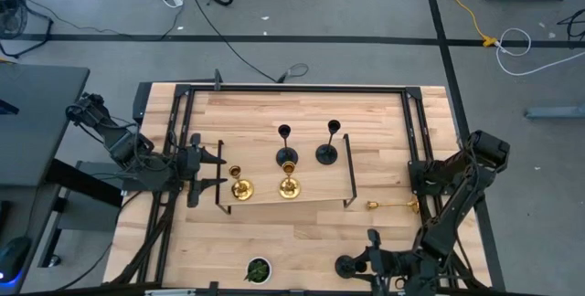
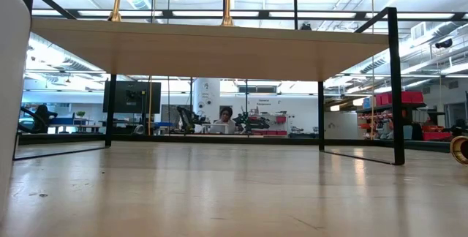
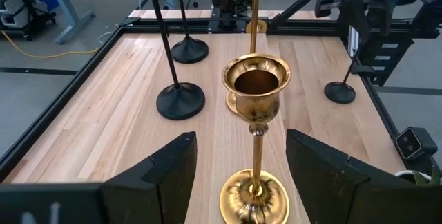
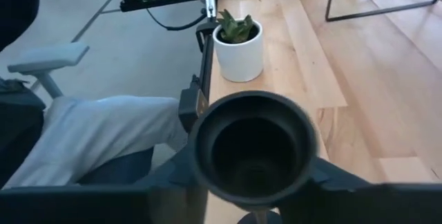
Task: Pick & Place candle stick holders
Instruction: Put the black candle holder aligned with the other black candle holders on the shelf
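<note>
A raised wooden shelf [image 1: 315, 118] carries two black holders [image 1: 284, 145] [image 1: 329, 143] and two gold holders [image 1: 239, 186] [image 1: 289, 185], all upright on their round bases. A third gold holder [image 1: 393, 205] lies on its side on the table to the right. My left gripper [image 1: 219, 172] is open at the shelf's left end. Its fingers [image 3: 166, 175] stop just short of the left gold holder [image 3: 255, 92] without touching it. My right gripper [image 1: 358, 264] is near the table's near edge, part open around a third black holder [image 4: 252, 148]. My right gripper is around, but not yet gripping, the black holder below its top cup [image 4: 252, 148]. The cup fills the wrist view and hides the stem between the fingers. The holder stands upright between the fingers, cup up. I cannot tell whether its base [image 1: 345, 265] rests on the table.
A small white pot with a green plant [image 4: 238, 41] stands on the table near the near edge, left of my right gripper; it also shows in the high view [image 1: 259, 269]. The shelf's black frame legs [image 1: 350, 173] stand on the table. A person's leg [image 4: 90, 127] is beside the near edge.
</note>
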`<state>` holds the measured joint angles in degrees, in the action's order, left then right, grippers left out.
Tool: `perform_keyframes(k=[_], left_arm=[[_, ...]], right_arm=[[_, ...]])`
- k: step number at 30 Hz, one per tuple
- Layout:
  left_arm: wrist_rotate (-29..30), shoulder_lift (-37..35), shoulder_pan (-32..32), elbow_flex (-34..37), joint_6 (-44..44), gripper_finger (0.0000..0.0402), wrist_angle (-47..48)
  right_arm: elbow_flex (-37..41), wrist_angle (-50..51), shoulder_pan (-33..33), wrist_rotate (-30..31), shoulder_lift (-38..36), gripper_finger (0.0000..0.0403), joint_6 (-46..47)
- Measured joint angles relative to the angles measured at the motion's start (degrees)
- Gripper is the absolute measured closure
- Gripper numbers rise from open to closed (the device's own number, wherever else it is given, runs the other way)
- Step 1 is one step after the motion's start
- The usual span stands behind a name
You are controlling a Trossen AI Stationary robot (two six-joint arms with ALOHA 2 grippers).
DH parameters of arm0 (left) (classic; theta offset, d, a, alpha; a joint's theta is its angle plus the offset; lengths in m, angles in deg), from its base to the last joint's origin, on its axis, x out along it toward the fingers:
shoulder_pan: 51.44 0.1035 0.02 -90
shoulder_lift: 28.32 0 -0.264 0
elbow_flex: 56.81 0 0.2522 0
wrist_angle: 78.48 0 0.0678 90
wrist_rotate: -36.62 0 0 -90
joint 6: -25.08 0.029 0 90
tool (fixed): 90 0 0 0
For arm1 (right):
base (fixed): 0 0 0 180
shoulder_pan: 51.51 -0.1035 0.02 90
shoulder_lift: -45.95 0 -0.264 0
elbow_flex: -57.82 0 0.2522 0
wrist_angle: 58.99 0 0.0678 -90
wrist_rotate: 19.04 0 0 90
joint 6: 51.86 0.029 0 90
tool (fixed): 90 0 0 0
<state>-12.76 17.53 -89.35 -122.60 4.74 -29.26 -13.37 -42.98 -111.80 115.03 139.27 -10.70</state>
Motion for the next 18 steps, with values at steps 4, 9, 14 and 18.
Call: perform_keyframes(k=[4,9,14,18], left_arm=[[0.0,0.0,0.0,0.0,0.0,0.0179,0.0],[0.0,0.0,0.0,0.0,0.0,0.0179,0.0],[0.0,0.0,0.0,0.0,0.0,0.0179,0.0],[0.0,0.0,0.0,0.0,0.0,0.0179,-0.1]], right_arm=[[0.0,-0.6,0.0,-0.4,0.0,0.0317,-1.4],[0.0,-1.0,0.0,-1.1,0.0,0.0319,-1.7],[0.0,-1.0,0.3,-1.2,0.0,0.0319,-1.5],[0.0,-1.0,0.8,-1.1,0.0,0.0319,-1.5]])
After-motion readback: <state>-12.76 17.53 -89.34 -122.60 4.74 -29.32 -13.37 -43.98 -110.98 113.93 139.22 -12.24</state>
